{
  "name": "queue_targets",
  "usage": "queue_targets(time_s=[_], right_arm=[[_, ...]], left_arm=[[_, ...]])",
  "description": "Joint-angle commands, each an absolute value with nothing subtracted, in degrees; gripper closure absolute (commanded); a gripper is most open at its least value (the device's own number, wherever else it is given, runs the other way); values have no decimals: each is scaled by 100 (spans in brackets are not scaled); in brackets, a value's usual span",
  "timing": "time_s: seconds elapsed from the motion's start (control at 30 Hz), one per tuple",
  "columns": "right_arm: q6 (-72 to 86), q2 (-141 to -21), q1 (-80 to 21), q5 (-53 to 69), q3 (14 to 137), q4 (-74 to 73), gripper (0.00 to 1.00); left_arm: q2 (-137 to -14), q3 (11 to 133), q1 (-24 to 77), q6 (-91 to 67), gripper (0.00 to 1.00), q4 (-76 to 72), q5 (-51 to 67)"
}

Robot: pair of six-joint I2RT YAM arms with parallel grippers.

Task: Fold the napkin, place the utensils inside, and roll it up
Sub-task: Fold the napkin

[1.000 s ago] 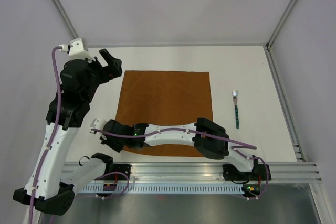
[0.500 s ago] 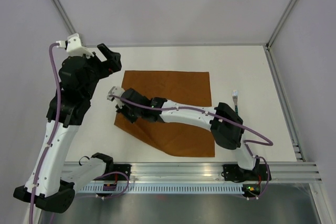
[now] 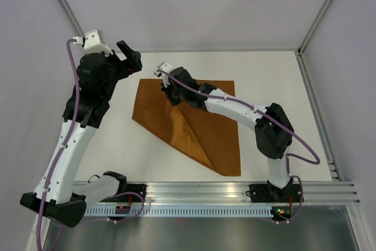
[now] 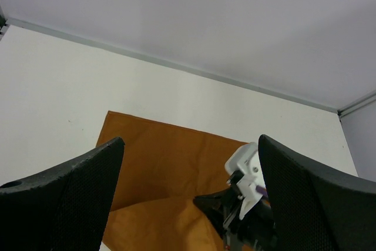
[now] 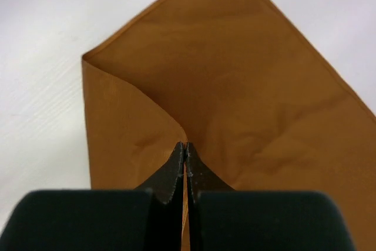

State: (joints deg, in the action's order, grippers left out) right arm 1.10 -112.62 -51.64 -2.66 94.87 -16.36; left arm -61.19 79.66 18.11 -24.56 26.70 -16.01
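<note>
Top external view: my right gripper is pinched tight on a raised fold of the napkin, at the cloth's upper left. The napkin lies mid-frame on the table, folded diagonally, long axis running upper left to lower right. My left gripper hangs wide open beyond its upper-left corner.

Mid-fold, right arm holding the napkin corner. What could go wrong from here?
1. The right gripper, jaws shut, pinches only a thin edge of the napkin; it could slip and the flap fall back.
2. The left gripper hangs open close to the right one by the far-left corner; they might collide.
3. The crease runs diagonally; releasing here would likely leave a skewed fold.
</note>
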Motion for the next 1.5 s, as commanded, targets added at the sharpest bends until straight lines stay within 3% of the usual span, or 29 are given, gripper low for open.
queue_targets(time_s=[0.0, 0.5, 1.47], right_arm=[[44, -10890, -4756, -351, 9352, -1521, 100], [-158, -10670, -3516, -343, 8605, -1073, 100], [-132, -10292, -2602, -272, 8227, -896, 100]], left_arm=[[-6275, 8200, 1793, -2593, 1, 2285, -1468], [-7013, 8165, 1775, -2698, 1, 1872, -1204], [-8015, 7910, 1635, -2935, 2, 1450, -1002]])
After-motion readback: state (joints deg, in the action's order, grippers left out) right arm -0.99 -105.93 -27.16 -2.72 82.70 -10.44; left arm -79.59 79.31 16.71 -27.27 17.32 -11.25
